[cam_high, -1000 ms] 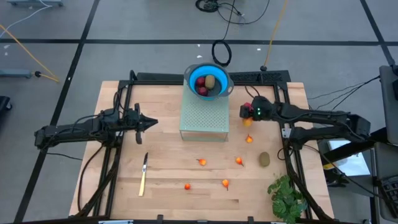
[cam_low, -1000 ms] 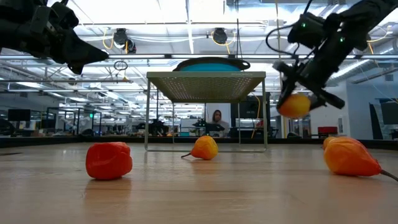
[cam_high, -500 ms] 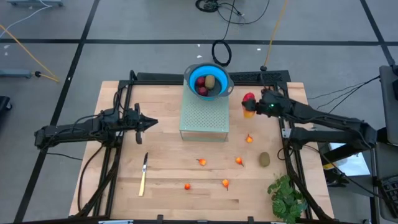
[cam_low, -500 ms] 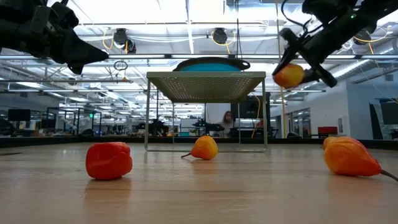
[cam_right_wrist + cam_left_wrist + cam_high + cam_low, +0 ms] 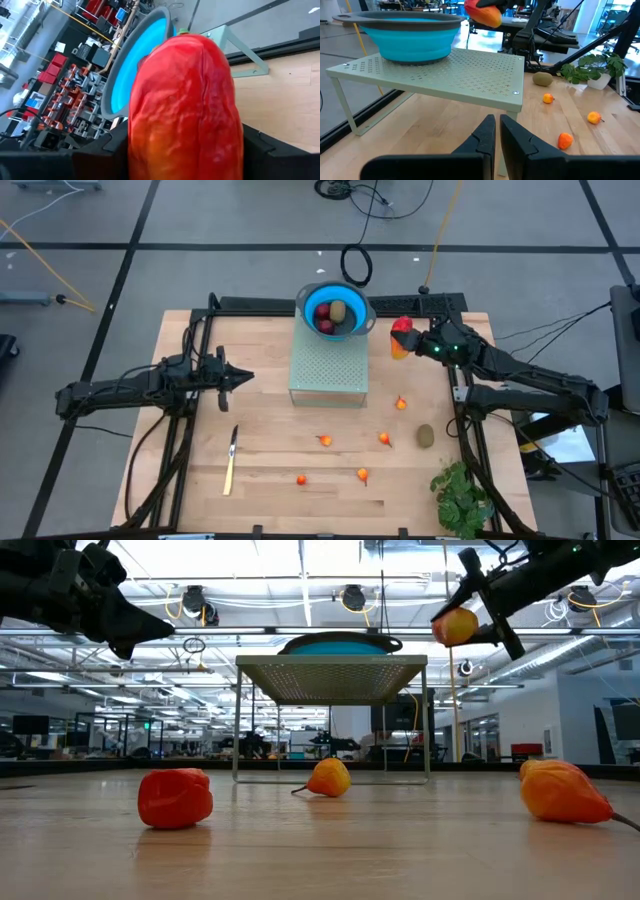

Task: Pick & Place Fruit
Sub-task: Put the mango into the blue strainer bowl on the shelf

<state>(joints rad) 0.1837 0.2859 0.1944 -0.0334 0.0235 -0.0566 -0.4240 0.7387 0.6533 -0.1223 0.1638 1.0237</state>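
Right end effector (image 5: 408, 340) gripping long red-and-yellow fruit (image 5: 401, 337), wrinkled skin, left end effector (image 5: 245, 378) pinched narrow

Red-yellow fruit (image 5: 401, 338) held aloft beside bowl w/ 3 fruits (image 5: 334, 317); rest on table.

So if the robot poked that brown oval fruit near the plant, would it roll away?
Probably a little. The brown oval fruit looks rounded and egg-shaped, so it would likely wobble and curve rather than roll straight. It lies loose on the flat wooden table, with nothing touching it, so little would stop it.
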